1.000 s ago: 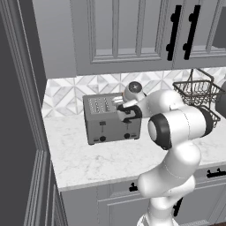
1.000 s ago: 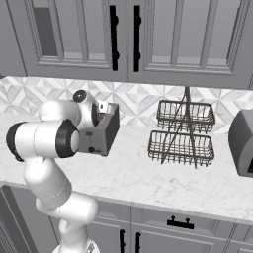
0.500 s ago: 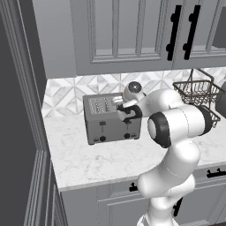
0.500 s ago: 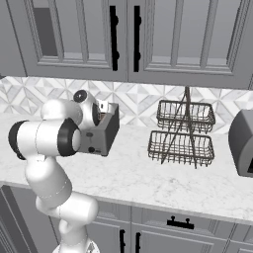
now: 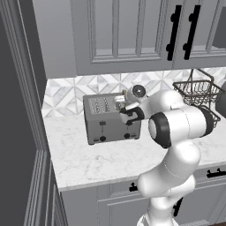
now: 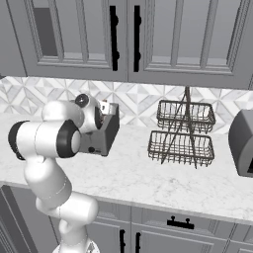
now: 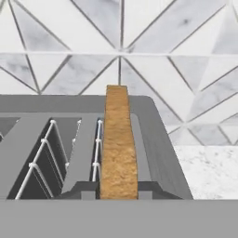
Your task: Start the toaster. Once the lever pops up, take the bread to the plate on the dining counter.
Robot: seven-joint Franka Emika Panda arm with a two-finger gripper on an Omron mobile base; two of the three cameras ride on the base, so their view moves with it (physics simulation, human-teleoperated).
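- Hand view puts you right over the bread: it stands on edge in the rightmost slot of the toaster, its crust well proud of the top.
- You look to be at the pick-up step, since the slice rides high; confirm the lever on the front face is at the top of its track, which is hard to read here.
- The jaws show on both sides of the bread, closed against it; the hand sits at the toaster's right top end.
- Next, lift straight up to clear the slot wires.
- On the tabletop, a wire basket rack stands well to the right; swing wide of it.
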